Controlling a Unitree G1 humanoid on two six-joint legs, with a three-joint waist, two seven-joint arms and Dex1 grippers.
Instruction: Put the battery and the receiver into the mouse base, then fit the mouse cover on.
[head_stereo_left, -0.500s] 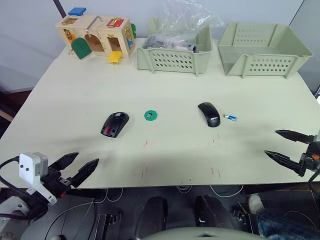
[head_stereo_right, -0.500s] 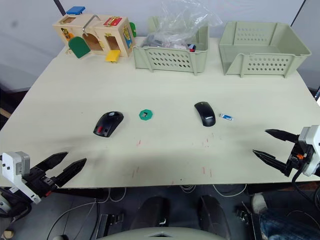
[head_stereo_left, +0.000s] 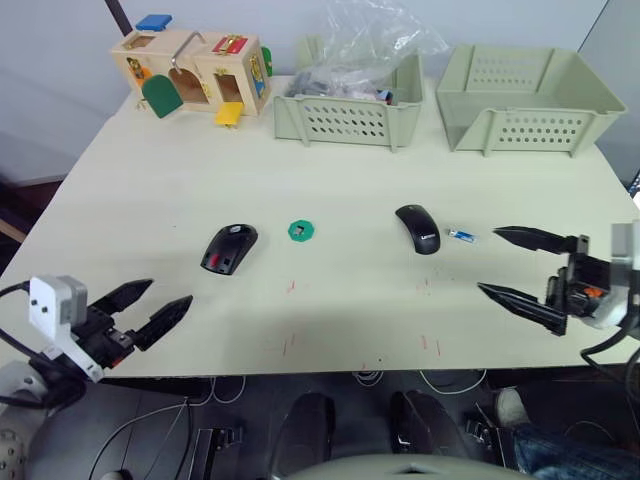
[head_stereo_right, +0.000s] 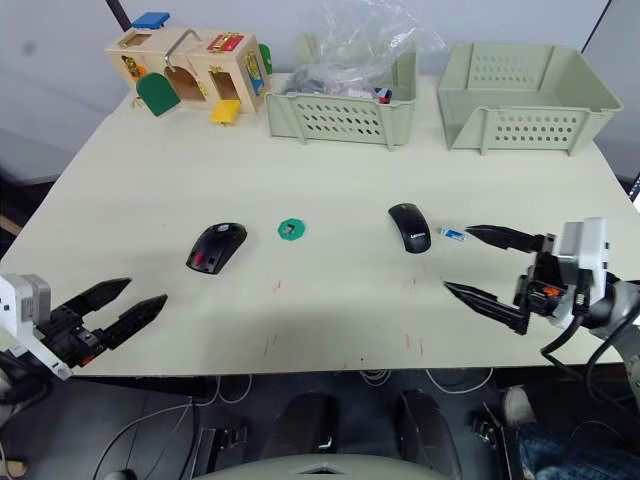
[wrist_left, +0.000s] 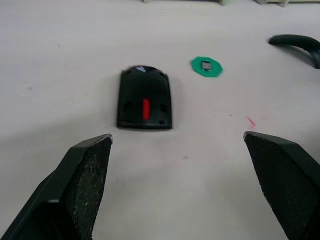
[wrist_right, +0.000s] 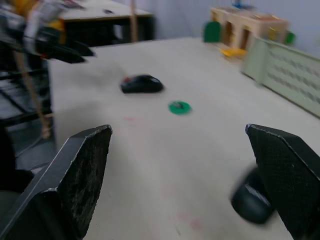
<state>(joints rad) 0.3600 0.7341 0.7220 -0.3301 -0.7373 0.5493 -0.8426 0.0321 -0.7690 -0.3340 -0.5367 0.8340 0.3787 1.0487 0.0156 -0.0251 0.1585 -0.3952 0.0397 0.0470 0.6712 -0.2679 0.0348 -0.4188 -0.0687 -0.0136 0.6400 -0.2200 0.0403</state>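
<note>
Left eye view: nothing is assembled yet. Both tools hang released: left tool (head_stereo_left: 150, 312), right tool (head_stereo_left: 518, 268). Just beyond the right tool lie the battery (head_stereo_left: 462, 236) and mouse cover (head_stereo_left: 418, 228); the mouse base (head_stereo_left: 229, 248) sits ahead of the left. Farther off, one bin (head_stereo_left: 345, 120) holds bagged items, the other (head_stereo_left: 520, 130) looks empty.

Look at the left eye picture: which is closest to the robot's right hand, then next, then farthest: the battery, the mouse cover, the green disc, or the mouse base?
From the right hand:
1. The battery, just beyond the hand's far finger.
2. The mouse cover, next to the battery, toward the robot's left.
3. The green disc, mid-table.
4. The mouse base, farthest, on the robot's left side.
</note>
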